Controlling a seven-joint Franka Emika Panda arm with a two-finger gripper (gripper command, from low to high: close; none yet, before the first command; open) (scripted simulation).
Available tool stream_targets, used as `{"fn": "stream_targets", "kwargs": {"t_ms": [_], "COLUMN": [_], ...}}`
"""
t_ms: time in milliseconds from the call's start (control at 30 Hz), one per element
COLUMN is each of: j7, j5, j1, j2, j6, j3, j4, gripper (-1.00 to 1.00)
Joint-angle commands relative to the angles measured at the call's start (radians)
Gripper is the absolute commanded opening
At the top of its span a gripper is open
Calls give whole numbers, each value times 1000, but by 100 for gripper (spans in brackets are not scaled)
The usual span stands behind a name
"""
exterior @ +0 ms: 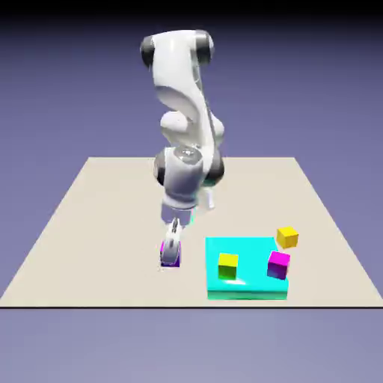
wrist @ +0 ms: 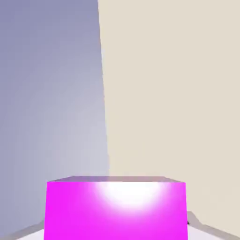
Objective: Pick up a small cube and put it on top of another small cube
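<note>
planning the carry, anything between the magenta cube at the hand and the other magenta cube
Yes, a yellow cube. The hand is at one magenta cube; the other magenta cube sits on the cyan slab, with the yellow cube in the straight path.

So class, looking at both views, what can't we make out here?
- Jaws' grip: hand view, the magenta cube fills the bottom and hides both tips.
- Same cube: exterior view, mostly covered by the gripper.
- Whether it has left the table: neither view settles it.
</note>
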Motion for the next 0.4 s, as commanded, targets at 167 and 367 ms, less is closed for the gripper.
{"fn": "stream_targets", "kwargs": {"t_ms": [167,367], "j7": [77,70], "j5": [-86,-77], "j1": [85,84], "j2": [40,32], "j6": [50,44], "j3": [18,21], "j4": [-43,-43], "gripper": [-100,100]}}
